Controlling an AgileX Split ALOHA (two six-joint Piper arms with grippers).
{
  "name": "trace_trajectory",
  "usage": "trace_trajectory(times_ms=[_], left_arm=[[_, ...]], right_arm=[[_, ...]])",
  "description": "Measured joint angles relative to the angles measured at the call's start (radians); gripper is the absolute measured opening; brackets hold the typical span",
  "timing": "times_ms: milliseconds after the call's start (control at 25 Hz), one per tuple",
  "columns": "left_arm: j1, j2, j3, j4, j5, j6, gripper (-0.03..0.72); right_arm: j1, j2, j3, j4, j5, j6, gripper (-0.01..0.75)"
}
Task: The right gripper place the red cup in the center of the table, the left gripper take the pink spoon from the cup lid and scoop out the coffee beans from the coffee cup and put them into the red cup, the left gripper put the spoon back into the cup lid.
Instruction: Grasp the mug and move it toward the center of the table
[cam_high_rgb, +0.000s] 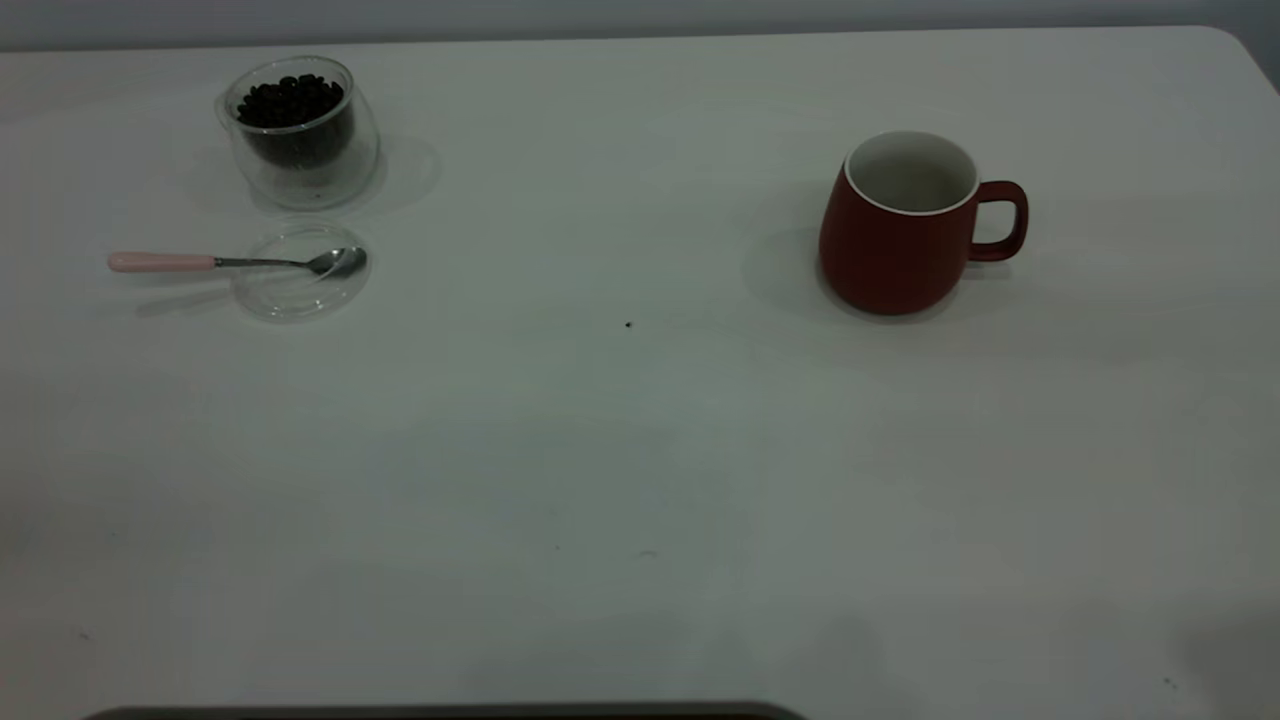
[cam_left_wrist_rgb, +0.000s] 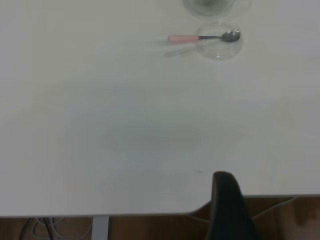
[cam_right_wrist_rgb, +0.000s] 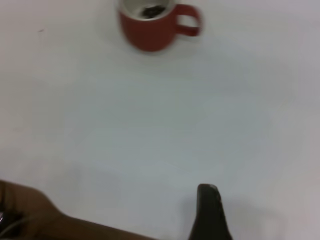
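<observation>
The left pincer shows a single black finger at the near counter edge; whether it is open cannot be told. Well ahead of it the spoon lies with its bowl on the lid, and the glass cup of beans stands just beyond. The right pincer is equally unreadable. The mug stands upright far ahead of it.

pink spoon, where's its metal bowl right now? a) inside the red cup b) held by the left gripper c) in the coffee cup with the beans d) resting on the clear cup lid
d: the pink spoon lies flat with its bowl on the cup lid, its handle sticking out over the table.
</observation>
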Motion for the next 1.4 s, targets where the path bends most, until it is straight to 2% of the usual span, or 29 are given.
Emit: trace_trajectory(times_ms=[120, 280, 520, 680, 880, 1160, 1240, 1400], left_arm=[[0.000, 0.000, 0.000, 0.000, 0.000, 0.000, 0.488], [0.000, 0.000, 0.000, 0.000, 0.001, 0.000, 0.488], [0.000, 0.000, 0.000, 0.000, 0.001, 0.000, 0.488], [0.000, 0.000, 0.000, 0.000, 0.001, 0.000, 0.488], [0.000, 0.000, 0.000, 0.000, 0.001, 0.000, 0.488], [0.000, 0.000, 0.000, 0.000, 0.001, 0.000, 0.488], [0.000, 0.000, 0.000, 0.000, 0.001, 0.000, 0.488], [0.000, 0.000, 0.000, 0.000, 0.001, 0.000, 0.488]], right_arm=[[0.000, 0.239, -0.065, 0.114, -0.086, -0.167, 0.588], [0.000, 0.539, -0.187, 0.224, -0.129, -0.370, 0.588], [0.000, 0.907, -0.361, 0.259, -0.192, -0.627, 0.588], [0.000, 1.089, -0.451, 0.272, -0.288, -0.903, 0.588], [0.000, 1.280, -0.539, 0.380, -0.388, -1.299, 0.588], [0.000, 1.442, -0.609, 0.701, -0.470, -1.766, 0.588], [0.000, 1.476, -0.630, 0.784, -0.479, -1.844, 0.588], [0.001, 1.539, -0.678, 0.871, -0.475, -1.845, 0.588]])
